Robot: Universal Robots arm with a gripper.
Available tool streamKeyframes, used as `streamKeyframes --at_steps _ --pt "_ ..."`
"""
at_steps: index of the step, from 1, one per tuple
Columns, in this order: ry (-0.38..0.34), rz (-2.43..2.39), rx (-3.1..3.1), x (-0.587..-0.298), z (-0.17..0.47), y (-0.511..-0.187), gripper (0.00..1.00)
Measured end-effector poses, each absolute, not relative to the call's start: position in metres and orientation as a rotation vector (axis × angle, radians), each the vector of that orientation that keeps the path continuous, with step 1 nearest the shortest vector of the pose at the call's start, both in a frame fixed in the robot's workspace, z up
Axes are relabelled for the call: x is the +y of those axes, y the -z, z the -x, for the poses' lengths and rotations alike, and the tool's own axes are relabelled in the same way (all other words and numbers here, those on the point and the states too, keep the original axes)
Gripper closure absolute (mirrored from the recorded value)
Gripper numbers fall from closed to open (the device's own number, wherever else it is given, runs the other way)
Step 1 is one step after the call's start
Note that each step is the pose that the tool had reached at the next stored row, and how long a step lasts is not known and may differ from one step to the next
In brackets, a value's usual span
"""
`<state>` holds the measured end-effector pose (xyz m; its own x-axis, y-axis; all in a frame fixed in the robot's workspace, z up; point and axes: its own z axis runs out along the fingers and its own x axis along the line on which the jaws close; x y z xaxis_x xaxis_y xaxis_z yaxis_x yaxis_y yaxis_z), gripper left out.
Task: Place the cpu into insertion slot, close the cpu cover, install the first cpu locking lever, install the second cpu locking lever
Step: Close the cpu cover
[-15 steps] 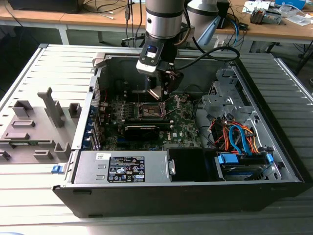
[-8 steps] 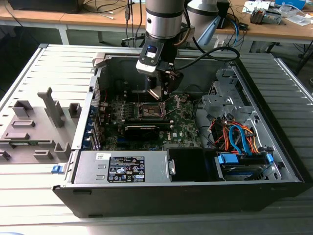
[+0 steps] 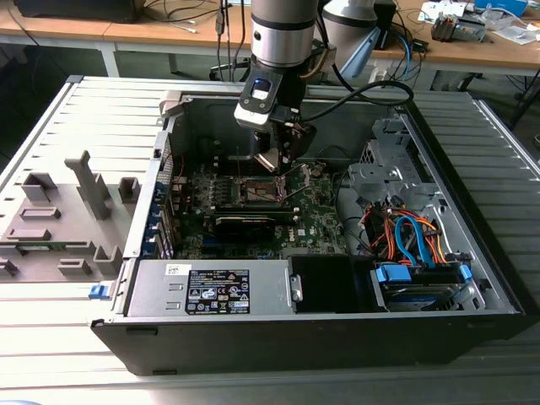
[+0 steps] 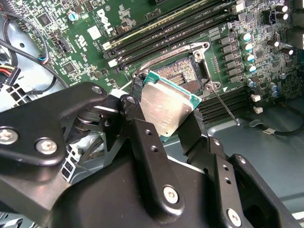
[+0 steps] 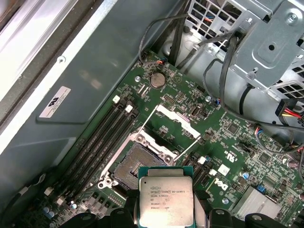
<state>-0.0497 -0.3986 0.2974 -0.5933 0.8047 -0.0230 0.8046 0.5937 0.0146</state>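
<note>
My gripper (image 3: 274, 159) is shut on the cpu (image 4: 166, 107), a flat square chip with a silvery top and a green edge. One black finger (image 4: 142, 135) presses on each of two opposite sides. I hold the cpu (image 5: 165, 202) tilted in the air, a little above the insertion slot (image 5: 133, 164) and off to one side of it. The slot (image 4: 183, 71) lies open with its dark pin field bare. The cpu cover (image 5: 175, 121), a silvery frame, stands flipped open on the slot's right side. Two thin wire locking levers (image 5: 189, 146) stick up beside it.
The green motherboard (image 3: 316, 215) lies inside an open computer case (image 3: 472, 278). Long black memory slots (image 5: 102, 137) run beside the socket. A power supply (image 3: 211, 288) sits at the front, and a drive cage with orange and blue cables (image 3: 413, 240) at the exterior view's right. Grey fixtures (image 3: 59, 219) stand outside, on the left.
</note>
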Motion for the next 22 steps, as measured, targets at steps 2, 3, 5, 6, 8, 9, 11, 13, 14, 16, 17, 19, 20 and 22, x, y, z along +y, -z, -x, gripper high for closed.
streamKeyframes --at_steps 2,3,5,6,8,9,11,13,14,16,17,19,20,22 --pt "-0.004 -1.406 2.779 -0.3985 0.0497 -0.2974 0.45" --pt "-0.004 -1.407 2.779 -0.3985 0.0497 -0.2973 0.45" --pt "-0.004 -1.41 2.777 -0.3986 0.0497 -0.2972 0.45" --pt "-0.004 -1.412 2.776 -0.3986 0.0497 -0.2972 0.45" --pt "-0.004 -1.417 2.773 -0.3986 0.0497 -0.297 0.45" --pt "-0.004 -1.419 2.772 -0.3986 0.0497 -0.297 0.45" --pt "-0.004 -1.422 2.771 -0.3986 0.0497 -0.2969 0.45" --pt "-0.004 -1.426 2.769 -0.3986 0.0497 -0.2968 0.45" --pt "-0.004 -1.43 2.767 -0.3986 0.0497 -0.2967 0.45" --pt "-0.004 -1.433 2.765 -0.3986 0.0497 -0.2967 0.45" --pt "-0.004 -1.434 2.764 -0.3986 0.0497 -0.2966 0.45" --pt "-0.004 -1.436 2.764 -0.3986 0.0497 -0.2966 0.45" --pt "-0.003 -1.437 2.763 -0.3986 0.0497 -0.2966 0.45" --pt "-0.003 -1.438 2.763 -0.3986 0.0497 -0.2965 0.45"
